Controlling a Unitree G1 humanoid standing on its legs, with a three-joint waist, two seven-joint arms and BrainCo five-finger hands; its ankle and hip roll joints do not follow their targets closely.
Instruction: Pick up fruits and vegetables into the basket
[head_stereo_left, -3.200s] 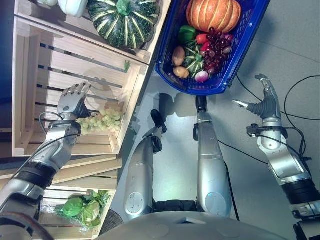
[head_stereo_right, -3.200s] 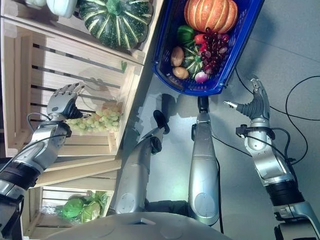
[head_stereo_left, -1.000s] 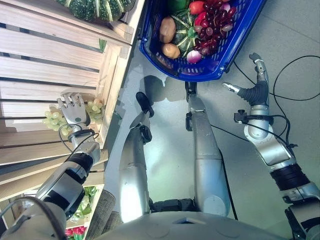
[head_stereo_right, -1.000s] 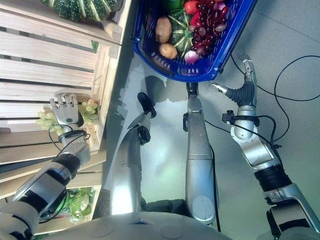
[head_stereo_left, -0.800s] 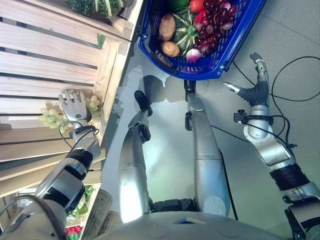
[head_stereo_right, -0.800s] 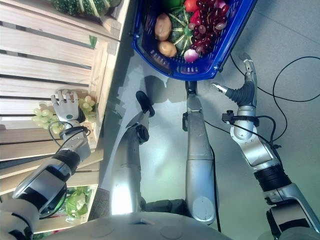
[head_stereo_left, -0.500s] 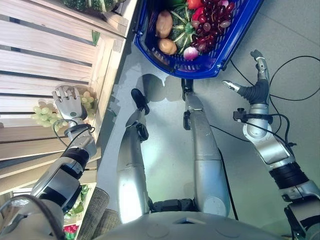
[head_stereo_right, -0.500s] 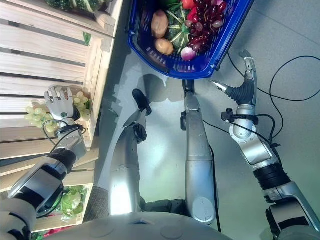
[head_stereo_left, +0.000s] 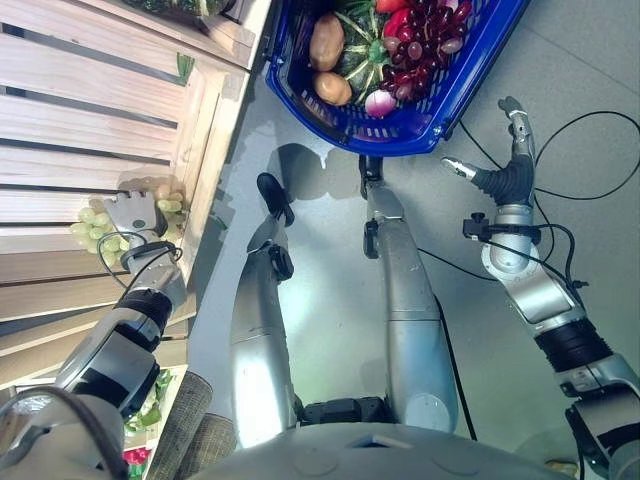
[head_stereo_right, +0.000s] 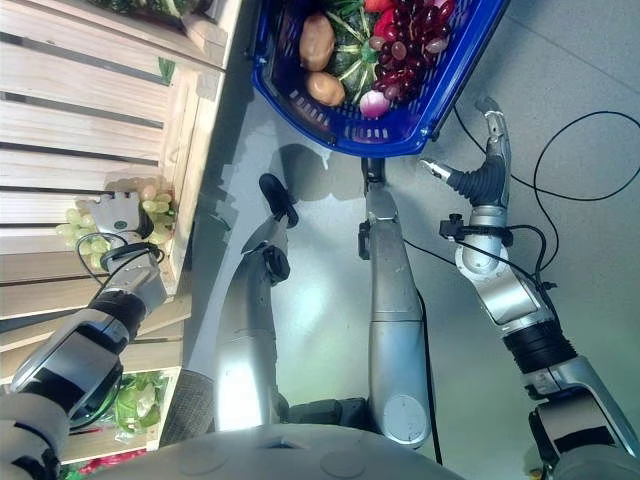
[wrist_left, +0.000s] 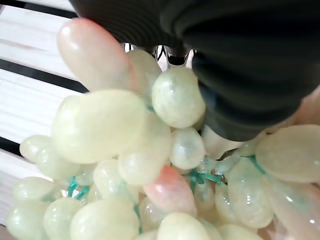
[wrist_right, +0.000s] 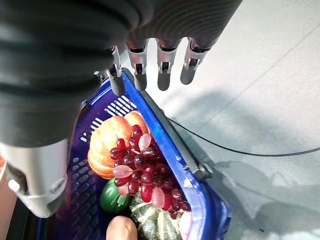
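Closing on green grapes (head_stereo_left: 92, 222) now, left hand (head_stereo_left: 133, 213) drawn nearer crate edge (head_stereo_left: 196, 150); right hand (head_stereo_left: 498, 165) spread wide, unmoved.

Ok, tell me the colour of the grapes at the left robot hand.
Pale green, a few blushed pink, seen best in the left wrist view: grapes against the left robot hand.

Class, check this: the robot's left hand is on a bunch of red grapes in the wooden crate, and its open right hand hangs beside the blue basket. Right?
Not quite. The grapes under the left hand in the wooden crate are pale green, as the left wrist view shows. The red grapes lie in the blue basket, by the open right hand.
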